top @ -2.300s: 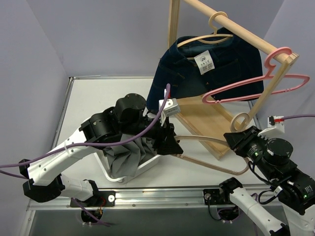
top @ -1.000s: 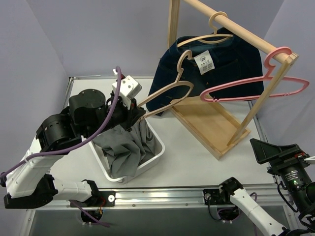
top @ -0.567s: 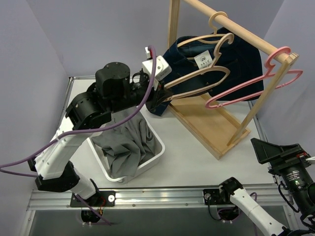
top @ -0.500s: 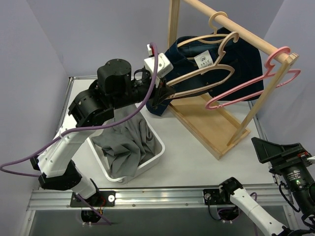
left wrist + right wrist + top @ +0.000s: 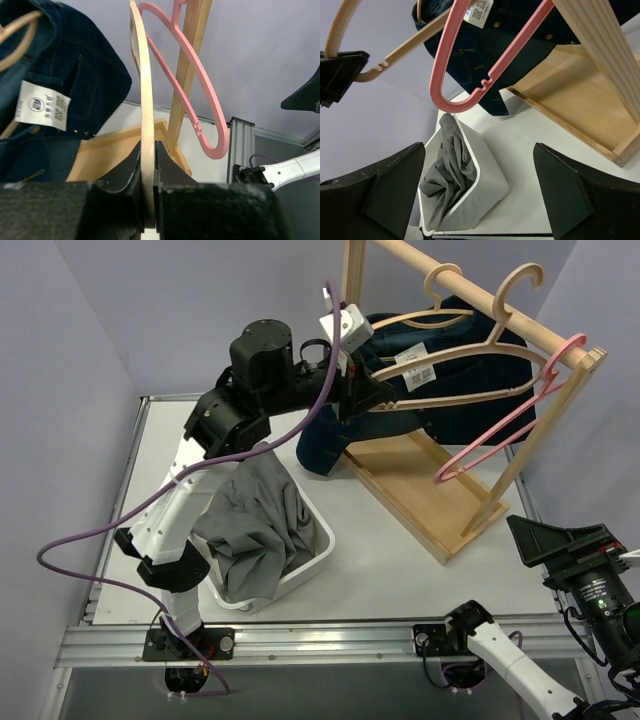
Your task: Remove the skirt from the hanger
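The grey skirt (image 5: 255,525) lies crumpled in a white bin (image 5: 325,540), off any hanger; the right wrist view shows the skirt (image 5: 447,170) there too. My left gripper (image 5: 372,395) is raised beside the rack, shut on one end of a bare wooden hanger (image 5: 499,320). Its hook stands up at the rail (image 5: 470,295); whether it rests on the rail I cannot tell. In the left wrist view the gripper (image 5: 148,150) clamps the hanger's bar (image 5: 145,90). My right gripper (image 5: 545,540) hangs open at the near right, nothing between its fingers (image 5: 395,190).
A dark denim garment (image 5: 480,415) hangs on another wooden hanger on the rack. A pink hanger (image 5: 500,435) dangles from the rail's near end, close to the held hanger. The rack's wooden base (image 5: 420,490) lies right of the bin.
My left arm has swung the bare wooden hanger up from right of the bin to the rack's rail. The pink hanger has swung down. The right arm has drawn back to the near right.
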Action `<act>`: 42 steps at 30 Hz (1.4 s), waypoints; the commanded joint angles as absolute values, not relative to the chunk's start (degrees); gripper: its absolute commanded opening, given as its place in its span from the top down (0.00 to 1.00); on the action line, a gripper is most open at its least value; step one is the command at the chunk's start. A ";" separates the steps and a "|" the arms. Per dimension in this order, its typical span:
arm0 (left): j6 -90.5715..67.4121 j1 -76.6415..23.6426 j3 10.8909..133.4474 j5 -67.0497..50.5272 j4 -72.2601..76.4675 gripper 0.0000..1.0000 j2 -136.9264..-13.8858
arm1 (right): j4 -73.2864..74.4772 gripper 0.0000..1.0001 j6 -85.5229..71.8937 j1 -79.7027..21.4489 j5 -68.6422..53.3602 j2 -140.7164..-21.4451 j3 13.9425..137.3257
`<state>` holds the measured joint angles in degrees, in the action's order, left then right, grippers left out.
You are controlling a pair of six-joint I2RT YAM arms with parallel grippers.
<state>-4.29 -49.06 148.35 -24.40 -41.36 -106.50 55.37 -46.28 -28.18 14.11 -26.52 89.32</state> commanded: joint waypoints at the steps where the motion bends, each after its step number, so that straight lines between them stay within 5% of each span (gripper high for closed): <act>1: -7.81 -48.78 149.25 -28.21 -36.92 0.98 -108.11 | 52.03 0.15 -46.84 -28.30 14.15 -26.81 87.63; 11: -8.62 -49.04 139.05 -30.24 -32.95 0.95 -108.10 | 49.13 0.15 -45.18 -28.56 13.97 -27.24 83.58; 13: -7.65 -49.39 136.34 -27.53 -34.01 0.76 -107.41 | 49.48 0.15 -44.91 -28.56 14.24 -27.95 83.67; 15: -7.12 -49.48 132.74 -23.75 -32.88 0.40 -104.25 | 49.13 0.15 -44.83 -28.48 14.06 -28.04 83.41; 18: -5.19 -49.13 122.90 -15.57 -27.70 0.12 -98.02 | 49.22 0.15 -44.21 -28.56 13.80 -28.30 83.41; 20: -2.99 -48.26 117.80 -12.94 -25.07 0.03 -94.51 | 49.75 0.15 -44.30 -28.48 13.19 -27.78 82.80; 29: -0.09 -38.95 114.79 -6.94 -19.71 0.06 -91.05 | 49.40 0.15 -44.30 -28.56 13.19 -26.72 81.65; 37: 2.81 -29.01 115.75 -28.52 -4.50 0.06 -98.08 | 51.67 0.16 -44.03 -28.56 12.56 -27.86 82.35; 42: 3.78 -27.95 126.37 -36.73 -2.37 0.06 -109.23 | 52.38 0.16 -43.86 -28.56 13.71 -29.17 83.41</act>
<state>2.24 -28.01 119.74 -27.14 -7.99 -104.09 52.05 -44.73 -28.21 12.38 -26.41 81.93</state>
